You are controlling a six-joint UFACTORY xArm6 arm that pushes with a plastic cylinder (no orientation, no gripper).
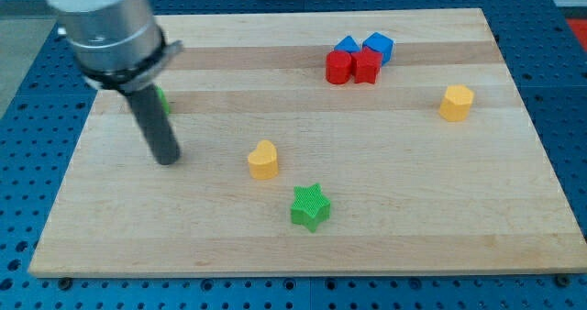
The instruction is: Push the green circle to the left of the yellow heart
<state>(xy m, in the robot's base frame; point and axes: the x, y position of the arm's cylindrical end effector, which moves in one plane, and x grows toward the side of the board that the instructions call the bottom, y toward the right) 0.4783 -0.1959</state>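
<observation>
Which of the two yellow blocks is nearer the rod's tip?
The yellow heart, just right of my tip. The other yellow block sits far off by the view's right edge.

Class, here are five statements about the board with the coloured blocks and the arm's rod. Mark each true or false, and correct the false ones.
1. The green star lies nearer the view's bottom than the yellow heart. True.
2. My tip touches the yellow heart. False: it is apart from it, toward the view's left.
3. The green circle is mostly hidden behind the rod. True.
4. The two red blocks sit alone, far from the blue blocks. False: the four are clustered together.
5. The yellow hexagon is at the view's left edge. False: it is toward the view's right.
</observation>
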